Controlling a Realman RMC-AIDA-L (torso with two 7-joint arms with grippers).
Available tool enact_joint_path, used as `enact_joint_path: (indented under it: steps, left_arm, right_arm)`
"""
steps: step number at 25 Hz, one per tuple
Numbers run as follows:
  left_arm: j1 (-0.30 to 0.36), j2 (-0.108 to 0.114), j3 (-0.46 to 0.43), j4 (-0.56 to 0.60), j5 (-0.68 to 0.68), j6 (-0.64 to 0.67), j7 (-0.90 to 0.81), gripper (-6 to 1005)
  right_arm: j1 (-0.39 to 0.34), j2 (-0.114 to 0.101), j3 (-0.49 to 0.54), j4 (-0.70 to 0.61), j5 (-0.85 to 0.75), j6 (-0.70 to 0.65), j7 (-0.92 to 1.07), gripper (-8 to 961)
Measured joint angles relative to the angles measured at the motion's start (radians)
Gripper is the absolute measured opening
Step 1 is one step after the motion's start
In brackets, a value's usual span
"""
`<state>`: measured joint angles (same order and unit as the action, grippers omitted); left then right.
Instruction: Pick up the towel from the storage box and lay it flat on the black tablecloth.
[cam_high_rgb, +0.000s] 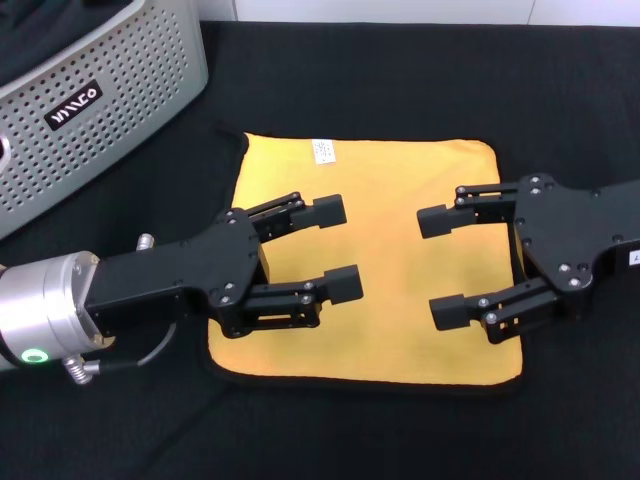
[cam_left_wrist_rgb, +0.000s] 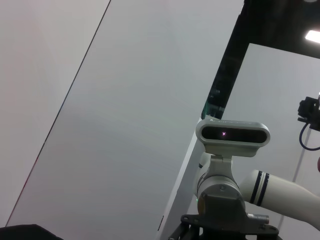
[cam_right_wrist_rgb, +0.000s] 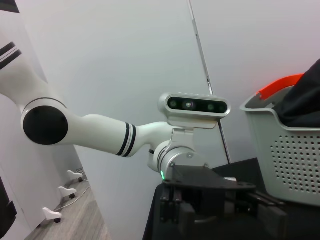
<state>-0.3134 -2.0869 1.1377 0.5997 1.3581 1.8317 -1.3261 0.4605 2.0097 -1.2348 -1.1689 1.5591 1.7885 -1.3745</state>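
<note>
From the head camera I saw the square yellow-orange soft towel with dark edging (cam_high_rgb: 390, 250) lying spread flat, yellow face up, on the large plain black matte tablecloth (cam_high_rgb: 420, 90) that covered the counter. A small white label (cam_high_rgb: 324, 150) sat near the towel's far edge, and one far corner, on my left, trailed a short dark tail of edging onto the cloth.

My left gripper (cam_high_rgb: 335, 248) hung over the left half of the towel with its black fingers (cam_high_rgb: 343, 285) spread wide and nothing between them. My right gripper (cam_high_rgb: 443, 265) was over the right half, facing the left one, its fingers (cam_high_rgb: 452, 311) likewise spread apart and holding nothing. The two sets of fingertips pointed toward each other, a strip of bare yellow cloth showing between them. I could not tell whether either gripper touched the towel or only hovered above it.

The light grey perforated plastic storage box with its black rectangular label (cam_high_rgb: 90, 110) stood at the far left, on the tablecloth, apart from the towel. In the right wrist view the same box (cam_right_wrist_rgb: 295, 150) showed dark fabric (cam_right_wrist_rgb: 305, 97) heaped inside and an orange-red rim piece (cam_right_wrist_rgb: 280, 85) behind it.
</note>
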Motion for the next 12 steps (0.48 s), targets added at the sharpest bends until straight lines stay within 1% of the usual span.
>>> enact_joint_path:
  steps: [12]
  left_arm:
    - [-0.002,-0.001,-0.008,0.006,-0.007,0.001,0.003,893]
  right_arm:
    - [-0.005,0.003,-0.009,0.003,0.001,0.000,0.000,885]
